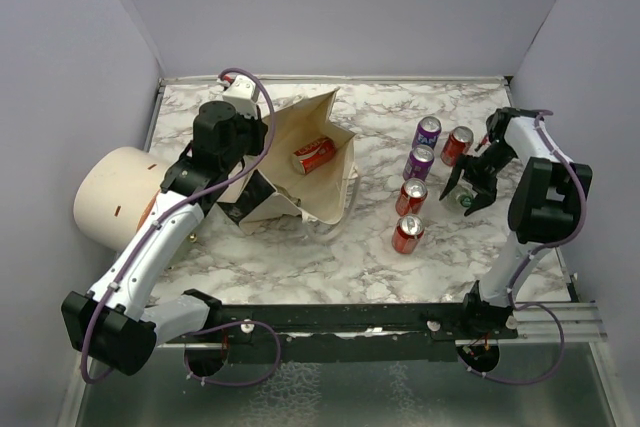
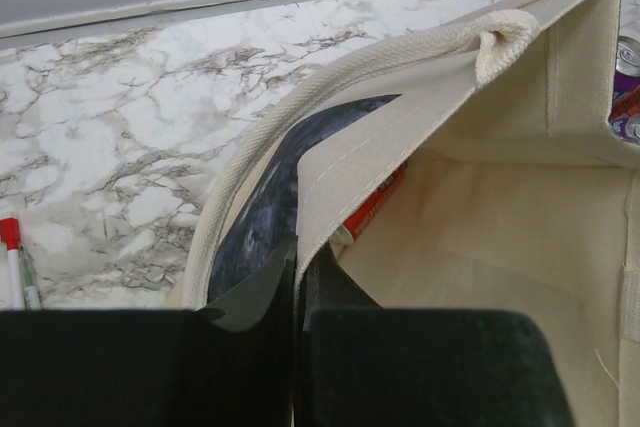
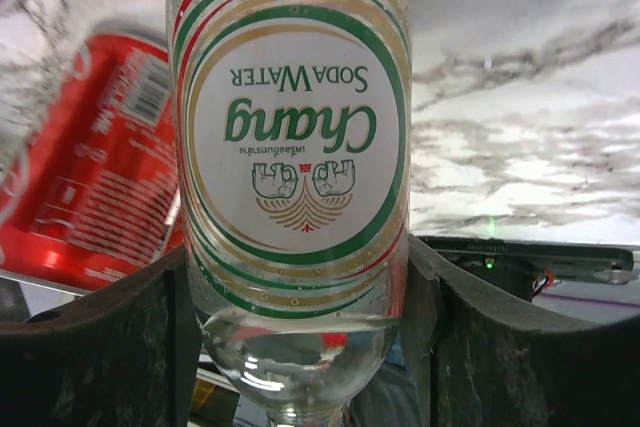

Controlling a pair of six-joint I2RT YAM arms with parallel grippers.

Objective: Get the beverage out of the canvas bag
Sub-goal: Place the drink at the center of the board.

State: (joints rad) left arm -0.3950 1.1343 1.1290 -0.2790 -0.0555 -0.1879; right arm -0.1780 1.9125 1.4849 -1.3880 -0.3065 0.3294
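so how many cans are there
6: two purple cans and three red cans right of the canvas bag, one red can inside it. The bag may hide more.

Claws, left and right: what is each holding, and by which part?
Left claw is shut on the bag, pinching its cloth wall just below the rim. Right claw grips a soda water bottle across its clear body beside the label.

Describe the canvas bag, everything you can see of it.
The canvas bag is cream-beige woven cloth with stitched seams, a webbing loop handle and a black printed panel on its narrow side. It rests on the marble table left of centre, its mouth gaping toward the overhead camera. A red can lies inside. The left fingers are shut on its rim, holding it open.
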